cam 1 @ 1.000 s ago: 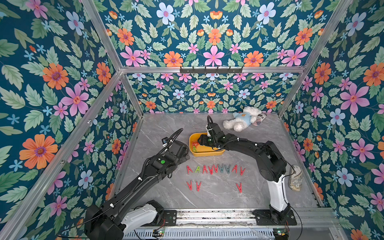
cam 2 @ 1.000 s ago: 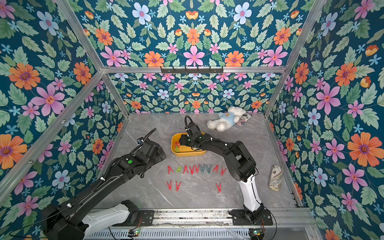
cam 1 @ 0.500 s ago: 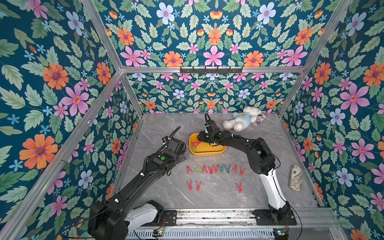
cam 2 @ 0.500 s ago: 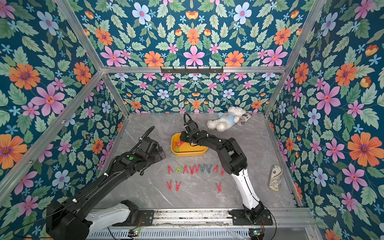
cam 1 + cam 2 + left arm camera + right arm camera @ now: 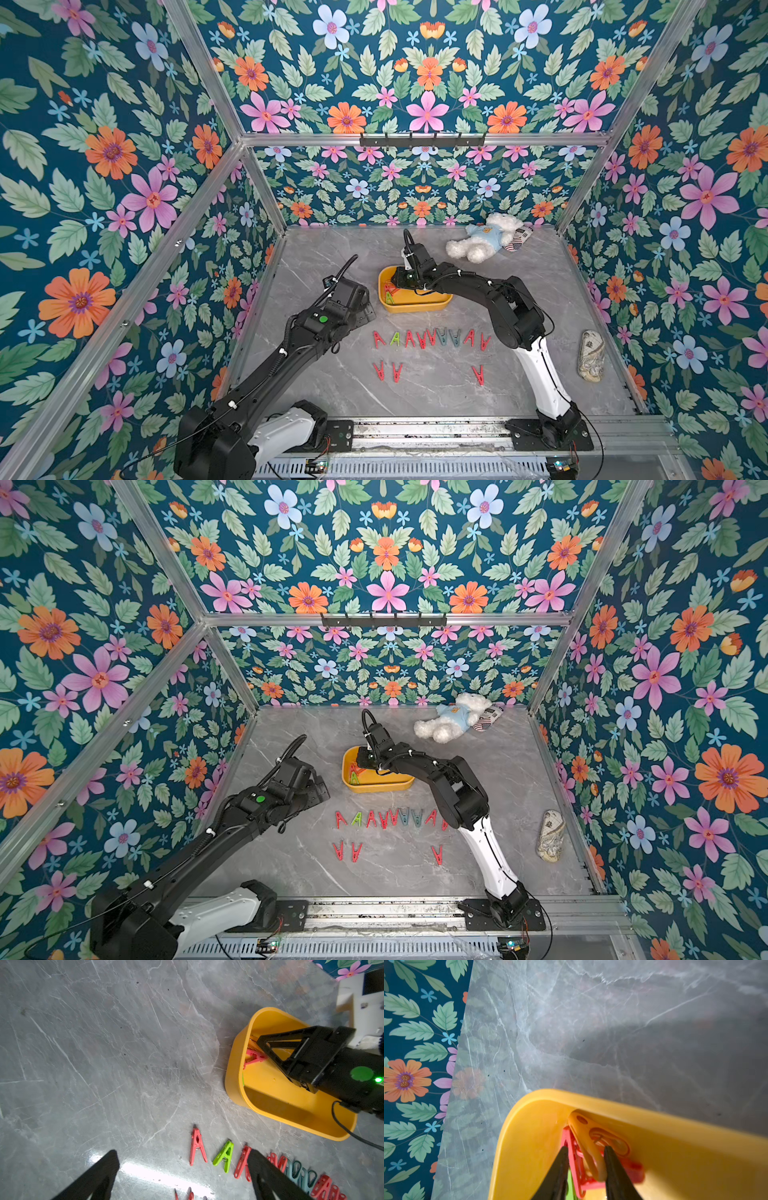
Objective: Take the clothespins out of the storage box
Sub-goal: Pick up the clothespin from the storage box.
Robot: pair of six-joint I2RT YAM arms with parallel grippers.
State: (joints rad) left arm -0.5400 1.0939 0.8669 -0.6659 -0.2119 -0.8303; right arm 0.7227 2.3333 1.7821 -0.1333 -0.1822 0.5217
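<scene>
Reaching into the yellow box (image 5: 529, 1126) with the right pincer (image 5: 586, 1149), I'm at the pick step. Its two black fingers stand close together, one on each side of an orange peg (image 5: 593, 1136) that leans in the corner against the wall, with a red peg (image 5: 633, 1167) tangled beneath it. The wrist view is blurred at the tips, so I cannot tell whether they are biting it or merely flanking it.

The left pincer (image 5: 182, 1154) hangs spread wide and empty above the table (image 5: 104, 1043), near the row of pegs (image 5: 430, 337) laid out in front of the box. Most look to be out; a few remain inside, a green peg (image 5: 389, 297) among them.

Next, I judge, comes a firm squeeze on the orange peg alone, then a straight lift clear of the rim, since the red peg may drag along.

All are hard, glossy plastic, A-shaped with a wire spring. The box is smooth and round-cornered, probably light enough to slide on the polished, marble-patterned top.
</scene>
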